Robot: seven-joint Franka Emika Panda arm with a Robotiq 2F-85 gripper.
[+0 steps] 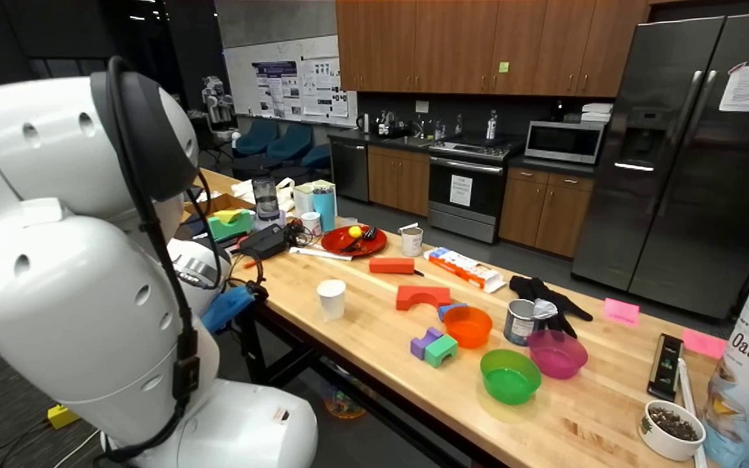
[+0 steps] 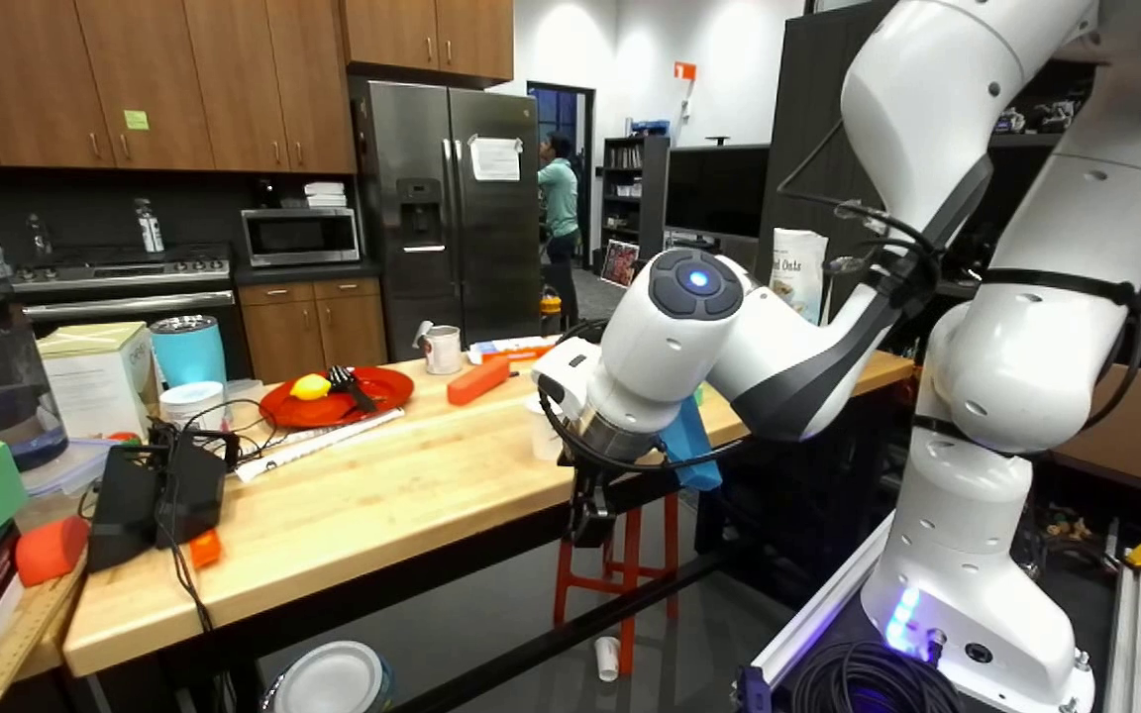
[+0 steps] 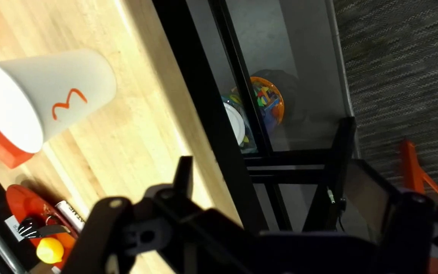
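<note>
My gripper [image 3: 280, 186] is open, with nothing between its fingers in the wrist view. In an exterior view the gripper [image 2: 592, 520] points down beside the table's front edge. A white paper cup [image 1: 331, 299] stands upright on the wooden table [image 1: 374, 325], the nearest loose thing to the gripper and apart from it. The cup [image 3: 67, 87] shows a red mark in the wrist view. In an exterior view the wrist partly hides the cup [image 2: 544, 431]. Behind it lie a red block [image 1: 392, 265] and a red plate [image 1: 330, 244] with a lemon [image 1: 355, 231] and dark utensils.
Orange [image 1: 469, 328], green [image 1: 510, 377] and magenta [image 1: 558, 354] bowls stand farther along the table. Near them are a red arch block [image 1: 422, 296], small blocks, a can [image 1: 519, 323] and a black glove [image 1: 560, 302]. Black devices with cables [image 2: 196, 485] sit at the table's end.
</note>
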